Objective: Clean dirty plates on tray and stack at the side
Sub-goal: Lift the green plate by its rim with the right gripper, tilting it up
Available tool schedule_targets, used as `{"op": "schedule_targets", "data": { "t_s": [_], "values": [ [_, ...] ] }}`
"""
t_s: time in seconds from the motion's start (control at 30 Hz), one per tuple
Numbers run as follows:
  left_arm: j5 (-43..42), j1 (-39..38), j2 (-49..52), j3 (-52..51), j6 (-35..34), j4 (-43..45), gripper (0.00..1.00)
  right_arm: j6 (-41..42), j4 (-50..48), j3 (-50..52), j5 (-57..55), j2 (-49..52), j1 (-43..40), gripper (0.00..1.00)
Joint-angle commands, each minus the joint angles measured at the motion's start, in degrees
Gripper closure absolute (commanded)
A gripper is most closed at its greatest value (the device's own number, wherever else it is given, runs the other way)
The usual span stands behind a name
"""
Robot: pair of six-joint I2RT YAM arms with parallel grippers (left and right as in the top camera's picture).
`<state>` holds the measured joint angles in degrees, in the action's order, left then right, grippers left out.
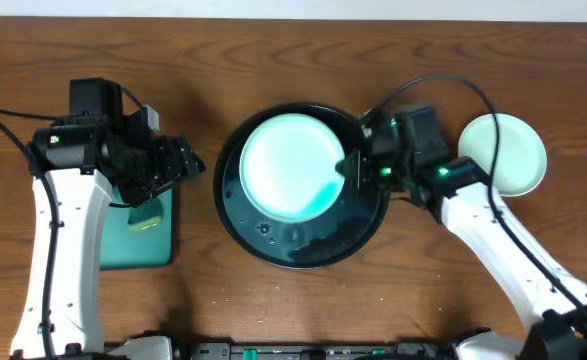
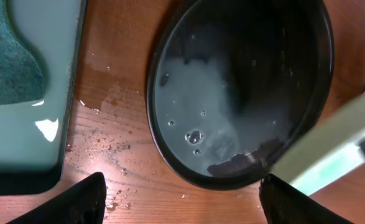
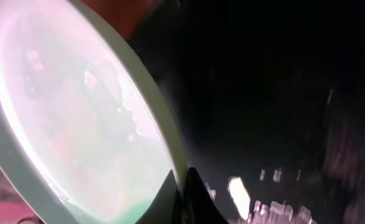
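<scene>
A mint-green plate point(image 1: 288, 165) hangs tilted over the black tray point(image 1: 303, 245), with a teal smear at its lower right. My right gripper point(image 1: 352, 168) is shut on the plate's right rim. In the right wrist view its fingers point(image 3: 198, 196) pinch the rim of the plate point(image 3: 76, 112) in front of the dark tray point(image 3: 281, 93). My left gripper point(image 1: 188, 160) hovers left of the tray, open and holding nothing. In the left wrist view the left gripper point(image 2: 185, 205) stands over wet wood, near the tray point(image 2: 170, 149) and the plate's edge point(image 2: 344, 140). Another plate point(image 1: 503, 153) lies on the table at the right.
A rectangular teal-green tray point(image 1: 138, 245) with a sponge point(image 1: 148, 215) sits under my left arm; it shows in the left wrist view as tray point(image 2: 39, 143) and sponge point(image 2: 8, 62). Cloudy water pools in the black tray. Water drops point(image 2: 107, 149) lie on the wood.
</scene>
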<state>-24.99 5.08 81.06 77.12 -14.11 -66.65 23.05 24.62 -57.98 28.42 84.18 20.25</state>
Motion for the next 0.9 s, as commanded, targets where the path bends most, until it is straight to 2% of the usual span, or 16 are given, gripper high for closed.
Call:
{"op": "schedule_targets", "data": {
  "t_s": [0.0, 0.3, 0.5, 0.7, 0.87],
  "values": [
    [0.2, -0.1, -0.2, 0.0, 0.3, -0.3, 0.20, -4.7, -2.6, -0.4, -3.3, -2.8, -1.1, 0.99],
    [0.2, -0.1, -0.2, 0.0, 0.3, -0.2, 0.20, -6.6, 1.2, -0.4, -22.5, -3.3, -1.2, 0.99],
    [0.2, -0.1, -0.2, 0.0, 0.3, -0.2, 0.20, -8.2, 5.5, -0.4, -29.7, -3.3, -1.1, 0.99],
    [0.2, -0.1, -0.2, 0.0, 0.3, -0.2, 0.20, 3.4, 16.5, -0.4, -35.5, -3.3, -1.1, 0.99],
    [0.1, -0.1, -0.2, 0.0, 0.3, -0.2, 0.20, 3.3, 18.2, -0.4, -35.6, -3.3, -1.1, 0.99]
  ]
}}
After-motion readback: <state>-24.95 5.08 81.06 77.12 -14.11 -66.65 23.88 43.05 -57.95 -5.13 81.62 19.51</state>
